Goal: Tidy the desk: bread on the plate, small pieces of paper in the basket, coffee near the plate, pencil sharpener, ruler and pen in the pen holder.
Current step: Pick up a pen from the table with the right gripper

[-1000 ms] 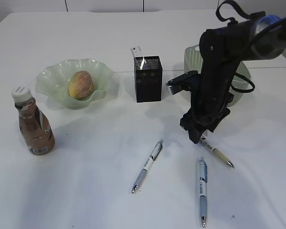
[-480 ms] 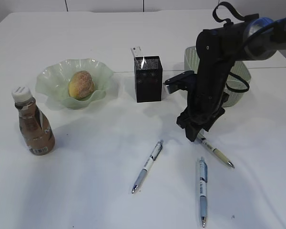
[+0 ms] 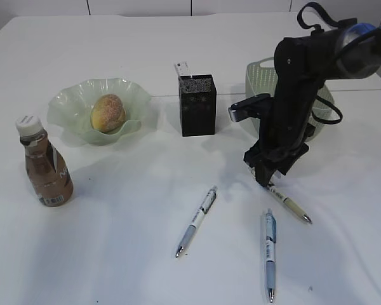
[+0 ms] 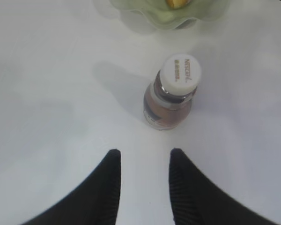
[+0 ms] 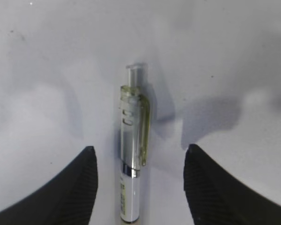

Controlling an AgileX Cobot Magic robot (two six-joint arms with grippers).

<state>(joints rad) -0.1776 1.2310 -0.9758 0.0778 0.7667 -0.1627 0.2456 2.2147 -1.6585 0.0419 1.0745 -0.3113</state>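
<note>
White desk (image 3: 114,254), seen from the front at a slant. Clock directions taken from the desk's centre in the exterior view.

Right arm (image 3: 305,82): black, comes in from 2 o'clock and bends down. Right gripper (image 3: 265,180) hangs low over the clicker end of a pen; fingers spread apart, nothing between them. In the right wrist view the two dark ribbed fingertips (image 5: 72,187) sit either side of that pen (image 5: 131,164), clear of it on both sides.

Basket (image 3: 257,76): pale green, perforated wall, at 2 o'clock, partly behind the arm. Contents hidden.

Plate (image 3: 70,101): pale green glass, wavy rim, at 10 o'clock. Bread (image 3: 108,112) lies in it, round, golden with a pinkish top.

Pen holder (image 3: 197,105): black mesh box, upright, at 12 o'clock; a white tag-like piece sticks up at its back left corner.

Coffee (image 3: 46,170): brown bottle, white cap, upright at 9 o'clock, near the plate.

Three pens flat on the desk at 5 o'clock. Blue-grey pen (image 3: 268,254), tip toward the camera. Second blue-grey pen (image 3: 197,222), slanted. The cream pen under the gripper: clear upper barrel, yellowish clip, white lower body.

Left gripper (image 4: 143,187): two black fingers parted, holding nothing, hovering high above the desk.
</note>
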